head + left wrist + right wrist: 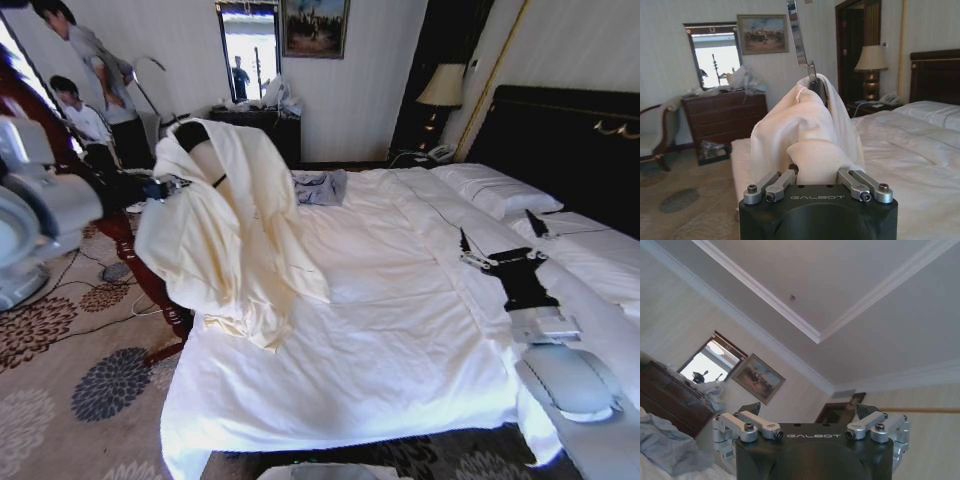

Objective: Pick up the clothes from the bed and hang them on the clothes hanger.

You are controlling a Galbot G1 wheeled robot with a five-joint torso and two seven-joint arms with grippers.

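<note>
Head view shows the clothes (235,230) hanging lengthwise downward off the clothes hanger (192,135) beside the bed (400,330), right gripper (503,243) spread over the bed near the pillows; left wrist view adds left gripper (815,172) pinching the fabric.

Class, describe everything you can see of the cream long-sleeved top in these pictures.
The cream top is thin, soft, creased fabric. It drapes over the black clothes hanger, whose shoulder shows at the collar, and hangs in long folds at the bed's left edge, its lower part resting against the white sheet. The left gripper is at the cloth, which bunches between its fingers.
</note>
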